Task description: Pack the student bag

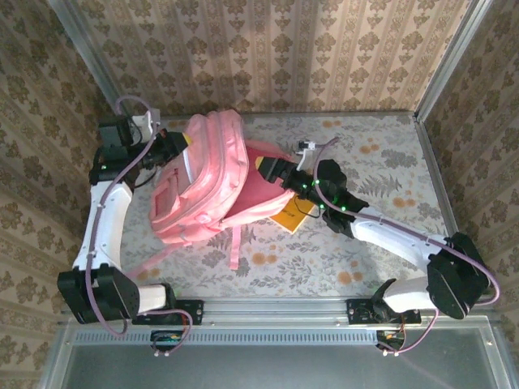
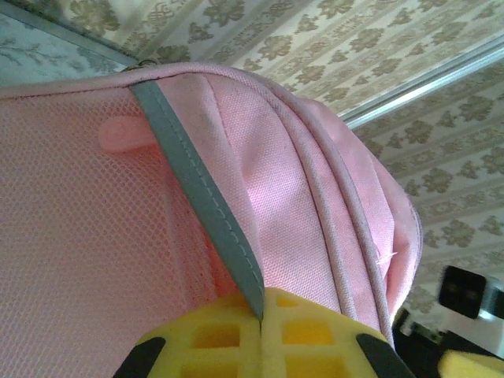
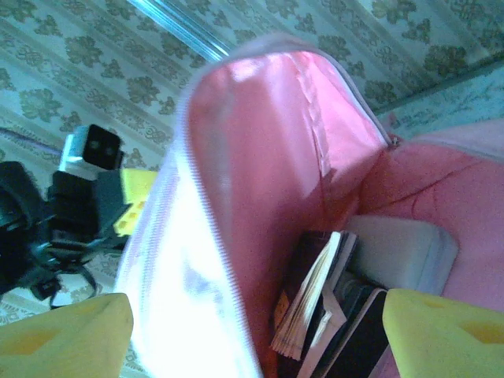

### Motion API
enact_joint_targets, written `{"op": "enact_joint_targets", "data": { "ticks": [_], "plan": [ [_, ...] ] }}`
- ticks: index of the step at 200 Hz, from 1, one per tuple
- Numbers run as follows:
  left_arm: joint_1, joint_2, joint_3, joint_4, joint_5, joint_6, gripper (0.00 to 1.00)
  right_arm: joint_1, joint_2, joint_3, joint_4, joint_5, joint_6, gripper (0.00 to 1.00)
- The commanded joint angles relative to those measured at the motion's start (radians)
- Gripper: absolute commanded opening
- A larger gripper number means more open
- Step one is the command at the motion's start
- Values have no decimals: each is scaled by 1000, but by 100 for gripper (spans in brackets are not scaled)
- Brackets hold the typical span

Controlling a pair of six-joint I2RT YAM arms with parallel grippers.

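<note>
A large, soft pink fabric backpack lies on the floral-patterned counter, off centre toward 9 o'clock in the top view, with its top toward 12 o'clock. The left fingers meet the backpack at its 10 o'clock edge. They are pressed together on a grey woven strip that runs along the backpack's mesh side. The right fingers sit at the backpack's 3 o'clock side, spread wide at its unzipped mouth and gripping nothing. Inside the mouth stand several books and, beyond them, what may be a grey case, though blur hides its detail. A flat yellow item lies on the counter under the right arm, at the backpack's 4 o'clock.
</note>
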Motion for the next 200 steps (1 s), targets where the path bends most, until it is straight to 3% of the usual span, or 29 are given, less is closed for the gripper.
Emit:
{"op": "enact_joint_targets", "data": {
  "ticks": [1, 23, 35, 50, 87, 106, 133, 170, 200],
  "plan": [
    [14, 41, 60, -44, -159, 74, 0, -5, -35, 7, -103, 47, -47, 81],
    [41, 71, 74, -93, -329, 71, 0, -19, -75, 33, -235, 33, -73, 78],
    [63, 98, 77, -94, -344, 55, 7, -24, -99, 20, -275, 33, -102, 78],
    [66, 127, 83, -80, -351, 58, 8, -32, -128, 2, -336, 50, -144, 79],
    [-1, 190, 138, -142, -399, 140, 24, -90, -175, -81, -447, 92, -148, 79],
    [-61, 201, 153, -178, -434, 191, 38, -130, -196, -127, -483, 83, -148, 79],
    [-162, 206, 188, -210, -502, 249, 50, -161, -229, -175, -540, 103, -165, 79],
    [-420, 334, 339, -298, -642, 344, 53, -199, -221, -205, -581, 117, -174, 80],
    [-577, 511, 428, -305, -651, 357, 54, -230, -208, -218, -595, 106, -171, 80]
  ]
}}
